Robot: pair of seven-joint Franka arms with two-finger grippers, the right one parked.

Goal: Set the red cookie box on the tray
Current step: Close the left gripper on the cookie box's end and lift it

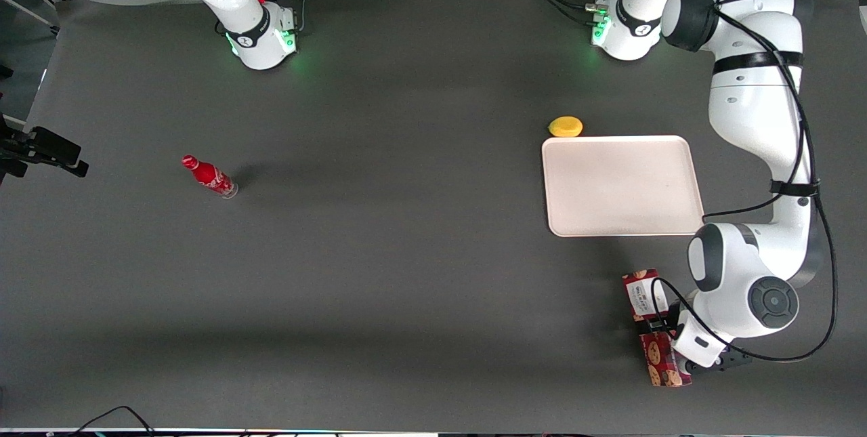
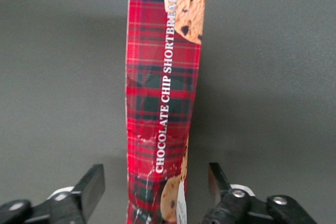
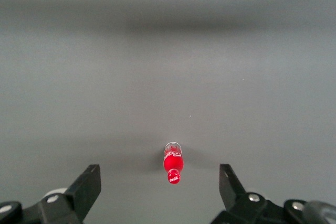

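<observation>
The red cookie box [image 1: 653, 325] stands on its long narrow side on the dark table, nearer the front camera than the tray [image 1: 622, 185], with its white label end toward the tray. My left gripper [image 1: 660, 328] is directly above the middle of the box and hides that part. In the left wrist view the box [image 2: 163, 98] runs lengthwise between my fingers [image 2: 89, 190], which stand apart on either side of it with a gap on each side. The gripper [image 2: 156, 187] is open and holds nothing. The cream-white tray is bare.
A yellow lemon-like fruit [image 1: 565, 127] sits at the tray's edge farthest from the front camera. A small red bottle [image 1: 208, 177] stands toward the parked arm's end of the table and shows in the right wrist view [image 3: 174, 163]. Cables run along the table's near edge.
</observation>
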